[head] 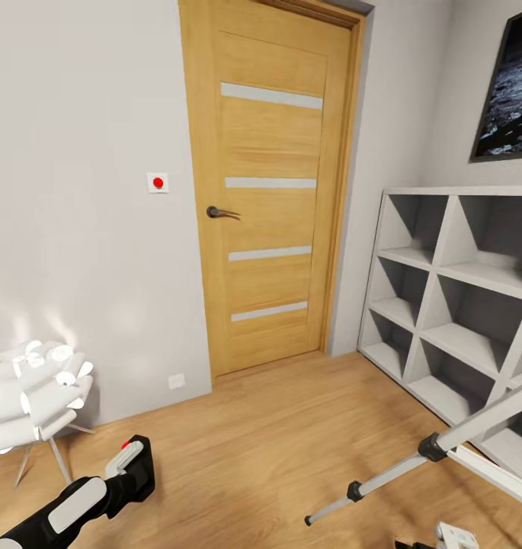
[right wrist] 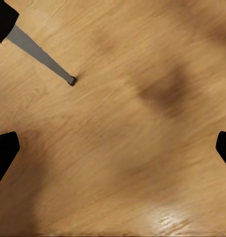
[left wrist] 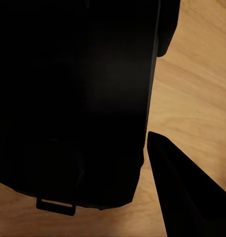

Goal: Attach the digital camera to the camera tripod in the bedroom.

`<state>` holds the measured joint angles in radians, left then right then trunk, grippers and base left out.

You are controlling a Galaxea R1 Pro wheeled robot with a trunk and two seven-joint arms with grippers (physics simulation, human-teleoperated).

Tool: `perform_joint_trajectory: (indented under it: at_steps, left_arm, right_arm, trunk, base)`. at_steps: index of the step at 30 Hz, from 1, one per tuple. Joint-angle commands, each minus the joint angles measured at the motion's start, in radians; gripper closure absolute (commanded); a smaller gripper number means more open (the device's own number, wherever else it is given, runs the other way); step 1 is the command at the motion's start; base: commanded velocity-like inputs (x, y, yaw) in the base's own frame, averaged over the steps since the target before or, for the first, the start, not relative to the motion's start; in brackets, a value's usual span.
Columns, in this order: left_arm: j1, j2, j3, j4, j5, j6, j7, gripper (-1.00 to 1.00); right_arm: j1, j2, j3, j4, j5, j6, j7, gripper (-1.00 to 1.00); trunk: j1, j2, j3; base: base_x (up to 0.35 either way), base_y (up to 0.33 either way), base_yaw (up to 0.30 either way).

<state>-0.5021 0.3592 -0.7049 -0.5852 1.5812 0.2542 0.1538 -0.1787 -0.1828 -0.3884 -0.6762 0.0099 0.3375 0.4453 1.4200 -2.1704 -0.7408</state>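
The digital camera, a small black box with a red dot on its top corner, hangs low over the wood floor at the lower left, with my left gripper shut on it. From the left wrist the camera is a large black block with one dark finger beside it. The camera tripod shows at the lower right as slanted silver legs with black joints. One thin leg tip reaches the floor in the right wrist view. My right gripper hangs open over bare floor, its fingertips far apart.
An oak door with pale stripes is closed ahead. A white cube shelf lines the right wall under a dark poster. A white petal-shaped chair stands at the left. Light wood floor lies between them.
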Motion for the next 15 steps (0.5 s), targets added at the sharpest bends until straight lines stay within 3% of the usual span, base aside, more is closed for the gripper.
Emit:
perform_joint_trajectory:
  at_steps: [1, 15]
  left_arm:
    - [-0.001, 0.001, -0.005, -0.003, 0.007, 0.0, 0.003, 1.0]
    - [-0.001, 0.005, -0.006, -0.02, 0.005, 0.006, 0.003, 1.0]
  right_arm:
    - [-0.001, 0.001, -0.004, 0.005, 0.002, 0.002, 0.007, -1.0]
    - [-0.001, 0.001, -0.003, 0.015, 0.002, -0.005, 0.009, -1.0]
  trunk:
    - [0.0, -0.001, -0.001]
    - [0.0, -0.001, -0.001]
  base:
    - [0.0, 0.0, 0.0]
    - [0.0, 0.0, 0.0]
